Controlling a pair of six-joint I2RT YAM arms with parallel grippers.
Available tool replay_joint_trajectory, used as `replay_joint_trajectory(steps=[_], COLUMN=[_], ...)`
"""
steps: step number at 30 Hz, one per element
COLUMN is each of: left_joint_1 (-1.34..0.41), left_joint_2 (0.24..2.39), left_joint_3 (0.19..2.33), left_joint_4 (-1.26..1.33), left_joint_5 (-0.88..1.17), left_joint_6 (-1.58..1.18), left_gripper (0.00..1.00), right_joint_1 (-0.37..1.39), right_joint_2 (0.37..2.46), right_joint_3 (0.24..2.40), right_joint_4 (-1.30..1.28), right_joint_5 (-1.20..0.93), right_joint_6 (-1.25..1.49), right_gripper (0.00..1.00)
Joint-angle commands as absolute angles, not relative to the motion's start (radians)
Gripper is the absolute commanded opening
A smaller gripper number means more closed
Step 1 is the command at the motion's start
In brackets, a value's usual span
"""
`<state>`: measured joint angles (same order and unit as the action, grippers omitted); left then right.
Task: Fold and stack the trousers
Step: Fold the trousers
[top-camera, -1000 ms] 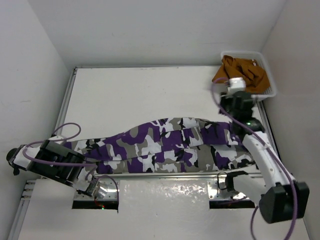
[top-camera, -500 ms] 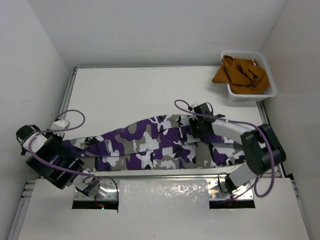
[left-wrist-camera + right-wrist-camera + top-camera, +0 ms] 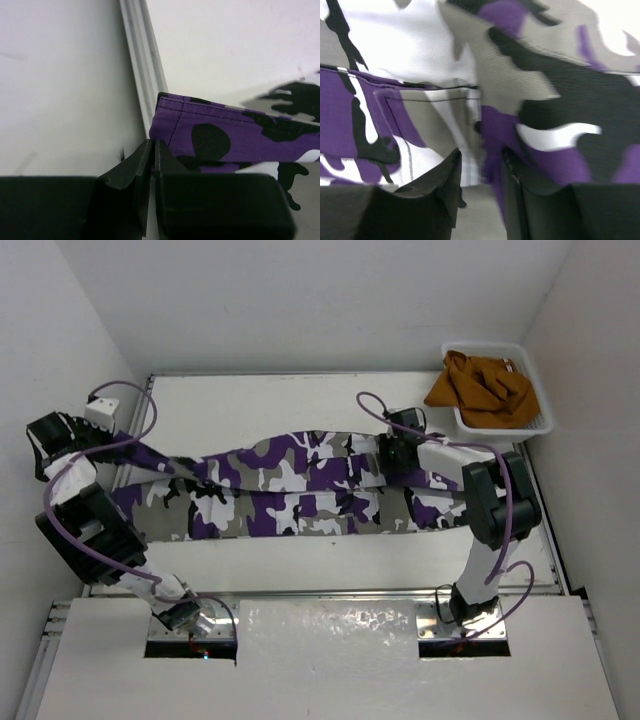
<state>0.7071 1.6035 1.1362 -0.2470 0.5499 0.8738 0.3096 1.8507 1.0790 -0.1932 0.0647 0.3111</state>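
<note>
Nearest me, both arms rose from the near edge of the bench (image 3: pixel 250 405), the left one bowing out against the left wall and the right one standing up before bending back toward the middle. Beyond their bases the trousers (image 3: pixel 300 490) lay lengthwise across the bench, left to right, the two legs flat and side by side, with the hems to the left. The near leg ended flat on the bench at the left, while the far leg ran on up toward the far-left side. There the left claw (image 3: pixel 154 147) had its fingers pressed together on the bottom edge of a purple-and-black hem, with the stitched corner standing just above them, close beside the metal rail (image 3: pixel 142 55) along the bench's left edge. Over on the right half, the right claw (image 3: pixel 392 453) sat down on the far edge of the trousers. Its wrist view showed the fingers only slightly apart, open around a raised ridge of cloth beside a stitched pocket seam. Farthest off, at the far right corner, a white basket (image 3: pixel 538 426) held a crumpled orange garment (image 3: pixel 485 388), well apart from the trousers.
</note>
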Motion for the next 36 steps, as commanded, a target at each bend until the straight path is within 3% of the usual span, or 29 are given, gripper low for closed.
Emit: replay_joint_trajectory(steps=[1, 4, 5, 7, 12, 25, 28, 31, 36], left_joint_1=[0.698, 0.698, 0.698, 0.698, 0.699, 0.699, 0.698, 0.699, 0.704], left_joint_2=[1.589, 1.545, 1.534, 1.499, 1.489, 1.505, 1.505, 1.508, 1.519], left_joint_3=[1.203, 1.187, 1.177, 1.142, 1.135, 1.169, 1.170, 1.180, 1.207], left_joint_4=[-0.195, -0.268, -0.297, -0.319, -0.367, -0.400, -0.410, -0.420, -0.416], left_joint_5=[0.633, 0.666, 0.667, 0.669, 0.660, 0.664, 0.657, 0.649, 0.650], left_joint_6=[0.817, 0.885, 0.919, 0.955, 0.979, 0.976, 0.982, 0.982, 0.965], left_gripper=[0.04, 0.04, 0.04, 0.04, 0.04, 0.04, 0.04, 0.01, 0.00], right_joint_1=[0.243, 0.168, 0.144, 0.068, -0.066, -0.161, -0.170, -0.186, -0.192], right_joint_2=[1.744, 1.634, 1.606, 1.528, 1.434, 1.589, 1.629, 1.640, 1.647], right_joint_3=[1.143, 1.143, 1.125, 1.098, 0.974, 0.954, 0.945, 0.934, 0.965], right_joint_4=[-0.236, -0.322, -0.353, -0.449, -0.621, -0.471, -0.453, -0.417, -0.410], right_joint_5=[0.005, -0.021, -0.028, -0.025, 0.095, 0.265, 0.305, 0.378, 0.520], right_joint_6=[0.353, 0.476, 0.524, 0.651, 0.811, 1.029, 1.043, 1.052, 1.002], right_gripper=[0.37, 0.50, 0.59, 0.64, 0.67, 0.74, 0.73, 0.65, 0.41])
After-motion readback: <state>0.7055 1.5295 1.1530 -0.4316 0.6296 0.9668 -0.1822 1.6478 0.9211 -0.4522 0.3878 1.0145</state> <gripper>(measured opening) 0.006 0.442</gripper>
